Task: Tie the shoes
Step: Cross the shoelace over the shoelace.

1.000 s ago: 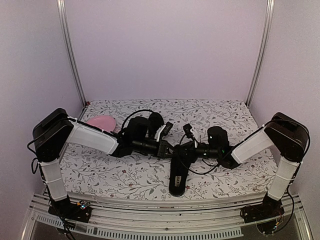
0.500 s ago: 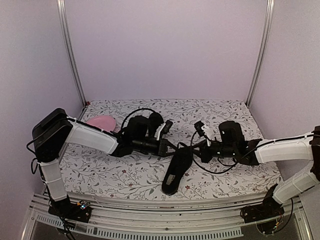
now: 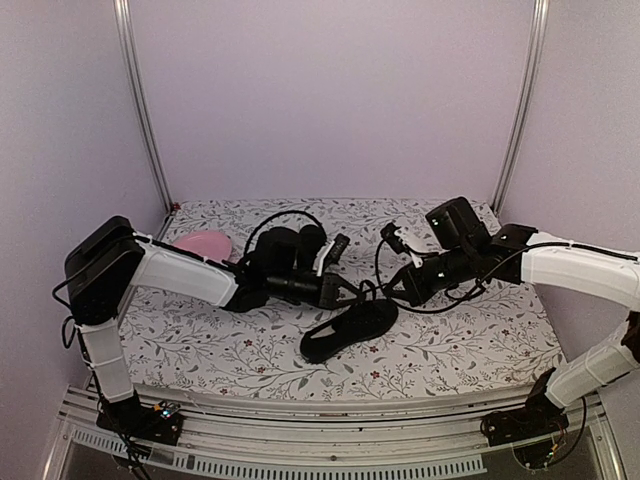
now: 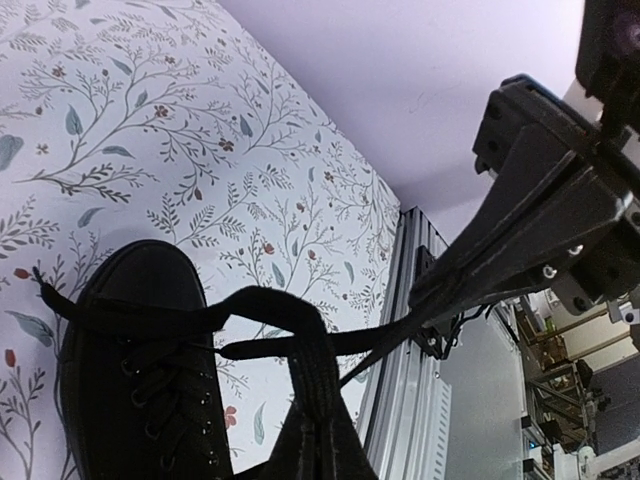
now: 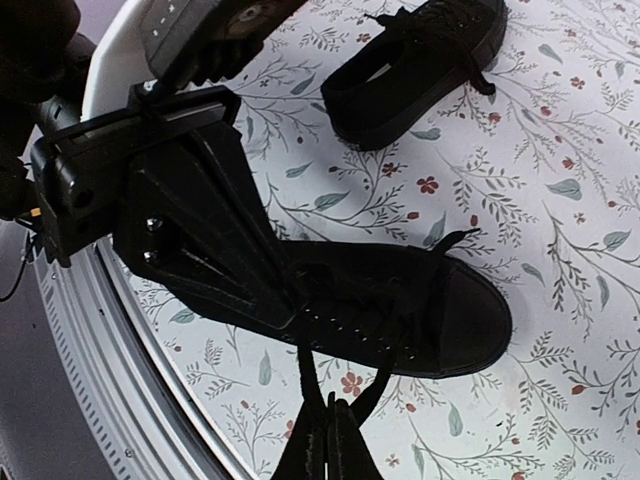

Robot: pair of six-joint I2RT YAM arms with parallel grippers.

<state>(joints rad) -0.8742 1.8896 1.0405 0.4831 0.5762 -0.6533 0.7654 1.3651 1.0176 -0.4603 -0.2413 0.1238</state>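
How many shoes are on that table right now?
2. One shoe lies mid-table with its laces pulled taut; the other shoe lies apart from it on the flowered cloth.

The floral table [image 3: 200, 350] carries two black shoes [image 5: 400, 300] and a pink plate [image 3: 203, 243].

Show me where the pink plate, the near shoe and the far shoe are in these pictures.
pink plate [image 3: 203, 243]: top view, middle of its upper face.
near shoe [image 3: 350, 328]: top view, middle of its body.
far shoe [image 5: 448, 35]: right wrist view, its laced front part.
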